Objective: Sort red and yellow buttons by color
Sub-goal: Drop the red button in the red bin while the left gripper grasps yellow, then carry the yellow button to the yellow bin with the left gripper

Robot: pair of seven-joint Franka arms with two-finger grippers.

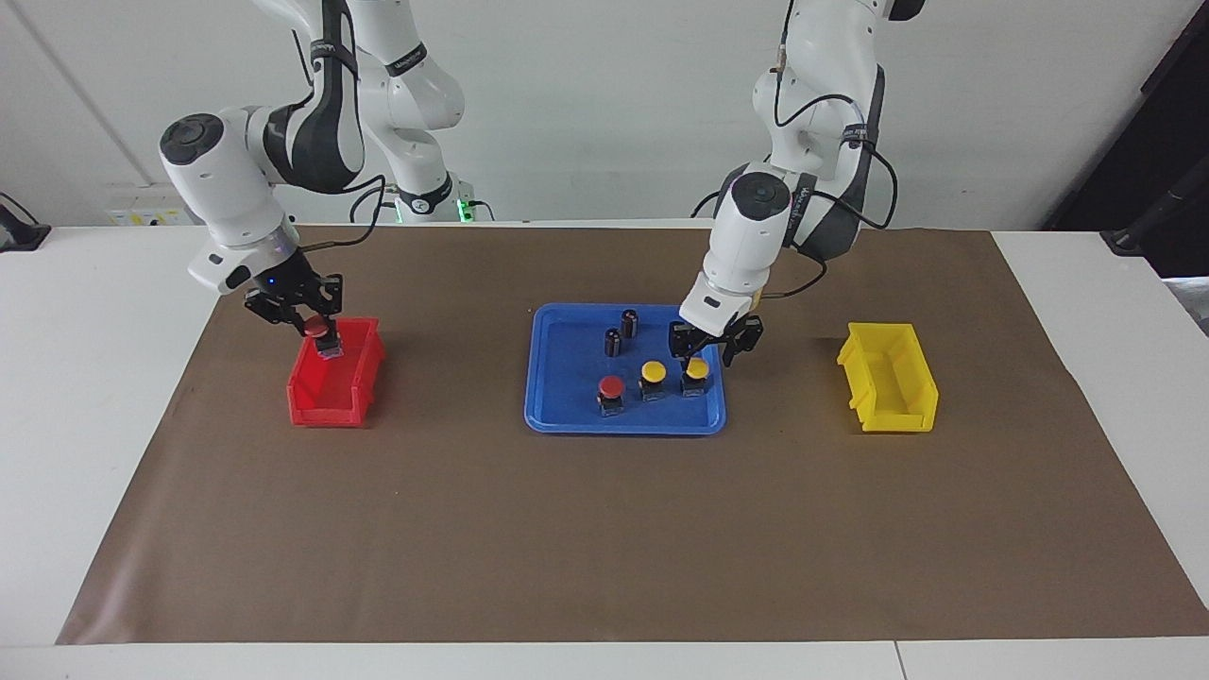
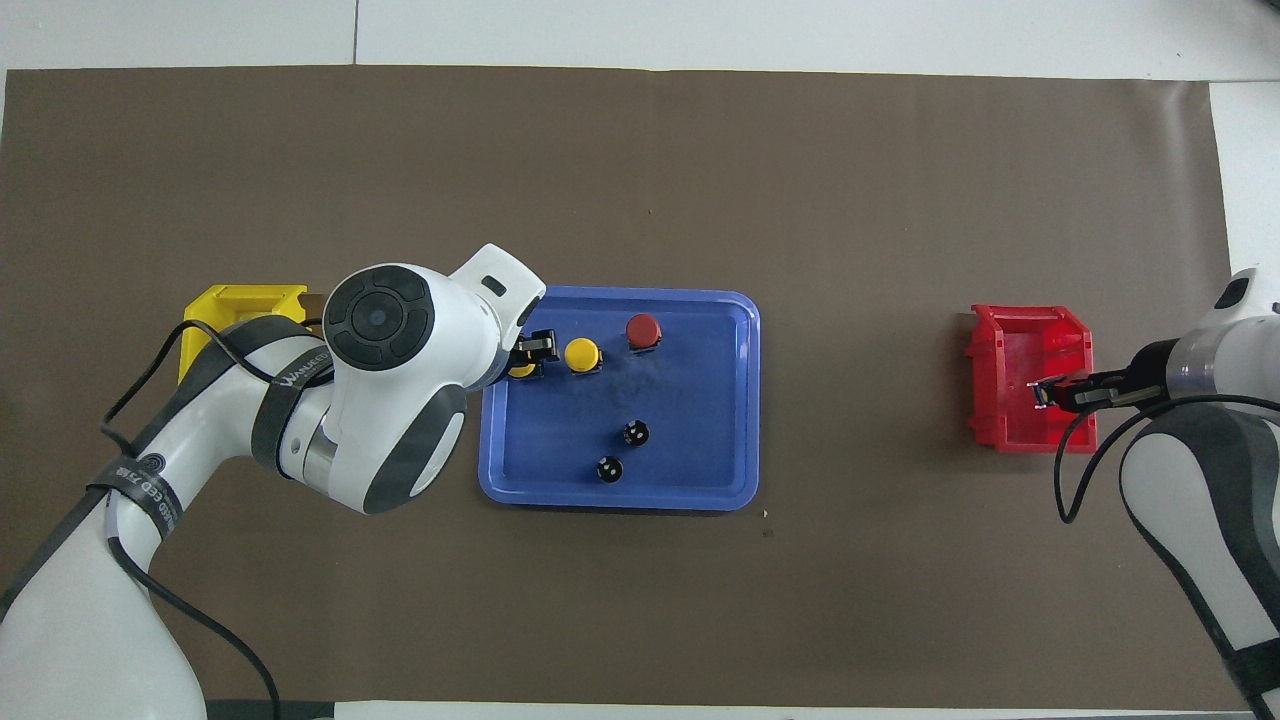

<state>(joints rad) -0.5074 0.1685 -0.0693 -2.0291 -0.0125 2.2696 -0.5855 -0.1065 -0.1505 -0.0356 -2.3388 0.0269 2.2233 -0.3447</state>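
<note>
My right gripper (image 1: 319, 332) is shut on a red button (image 1: 315, 327) and holds it over the red bin (image 1: 326, 395); in the overhead view this gripper (image 2: 1043, 394) is over the bin (image 2: 1015, 345). My left gripper (image 1: 706, 351) is open just above a yellow button (image 1: 696, 369) at the blue tray's (image 1: 562, 416) end toward the left arm. A second yellow button (image 1: 653, 372) and a red button (image 1: 611, 386) stand beside it in a row. In the overhead view the left gripper (image 2: 527, 358) hides most of that yellow button (image 2: 519, 373); the other yellow button (image 2: 582, 354) and the red one (image 2: 643, 329) show.
Two small dark capless cylinders (image 1: 629, 323) (image 1: 613, 342) stand in the tray, nearer to the robots than the buttons. A yellow bin (image 1: 888, 380) sits toward the left arm's end of the table. Brown paper covers the table.
</note>
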